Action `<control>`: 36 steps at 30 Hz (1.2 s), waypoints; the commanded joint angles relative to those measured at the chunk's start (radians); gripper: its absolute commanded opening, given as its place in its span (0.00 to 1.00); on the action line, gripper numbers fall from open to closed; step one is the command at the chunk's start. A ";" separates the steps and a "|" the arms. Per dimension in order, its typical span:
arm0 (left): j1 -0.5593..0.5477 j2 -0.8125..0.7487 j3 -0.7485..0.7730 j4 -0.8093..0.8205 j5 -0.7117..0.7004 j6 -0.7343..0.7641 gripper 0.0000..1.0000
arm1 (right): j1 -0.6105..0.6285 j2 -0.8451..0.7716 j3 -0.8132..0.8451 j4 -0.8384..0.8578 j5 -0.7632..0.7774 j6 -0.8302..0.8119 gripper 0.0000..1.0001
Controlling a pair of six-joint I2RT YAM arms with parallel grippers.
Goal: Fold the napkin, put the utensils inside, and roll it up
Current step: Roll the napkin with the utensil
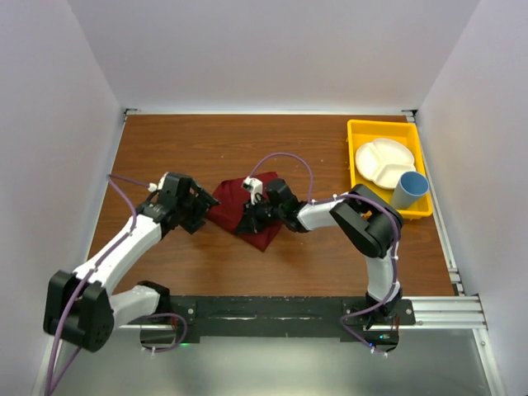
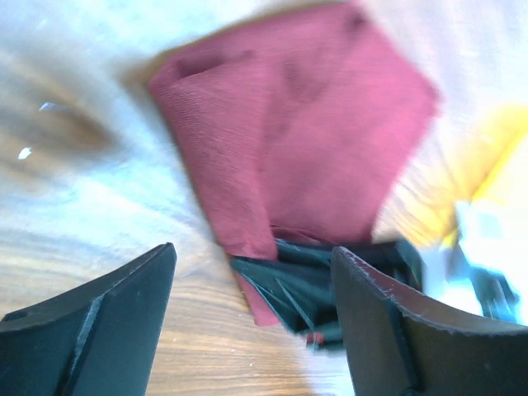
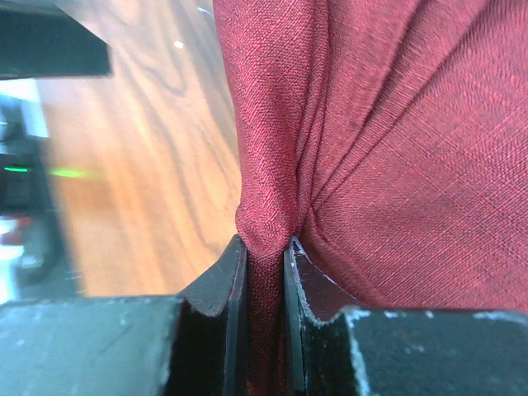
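Table [image 1: 247,140] w/ napkin [image 1: 229,205] bunched mid-table, folded over. Yellow tray [image 1: 353,153] sits far right. Right gripper [image 3: 264,272] is clamped on a napkin fold, cloth pinched between jaws. Left gripper [image 2: 253,250] is spread wide just beside the napkin's left edge, prob. not touching — view's blurred.

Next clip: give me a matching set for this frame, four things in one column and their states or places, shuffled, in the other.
Things:
1. left gripper
2. right gripper
3. blue cup
4. napkin

States or places:
A. dark red, bunched on the wooden table between the arms
B. open, holding nothing
C. in the yellow tray
D. shut on a fold of cloth

Pairs: 1-B, 2-D, 3-C, 4-A
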State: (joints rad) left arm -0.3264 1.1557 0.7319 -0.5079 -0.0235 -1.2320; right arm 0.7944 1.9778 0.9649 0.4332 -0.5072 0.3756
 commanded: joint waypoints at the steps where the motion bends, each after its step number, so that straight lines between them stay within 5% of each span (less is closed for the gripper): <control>1: 0.000 -0.088 -0.092 0.147 0.019 0.091 0.84 | -0.084 0.134 -0.060 0.072 -0.249 0.281 0.00; 9: -0.059 0.019 -0.163 0.267 0.073 -0.027 0.84 | -0.133 0.251 -0.061 0.209 -0.358 0.479 0.00; 19: -0.100 0.188 -0.189 0.405 -0.027 -0.181 0.77 | -0.142 0.228 -0.038 0.150 -0.341 0.428 0.00; 27: -0.143 0.355 -0.071 0.244 -0.078 -0.287 0.70 | -0.142 0.237 -0.031 0.150 -0.352 0.425 0.00; 32: -0.148 0.398 -0.019 0.123 -0.101 -0.268 0.43 | -0.144 0.219 -0.012 0.086 -0.341 0.367 0.00; 36: -0.148 0.403 -0.009 0.103 -0.090 -0.247 0.20 | -0.144 0.182 0.038 -0.123 -0.303 0.241 0.00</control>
State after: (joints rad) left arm -0.4675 1.5150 0.7208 -0.2844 -0.0601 -1.5051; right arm 0.6525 2.1658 0.9936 0.6483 -0.8936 0.7956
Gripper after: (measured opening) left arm 0.306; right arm 0.172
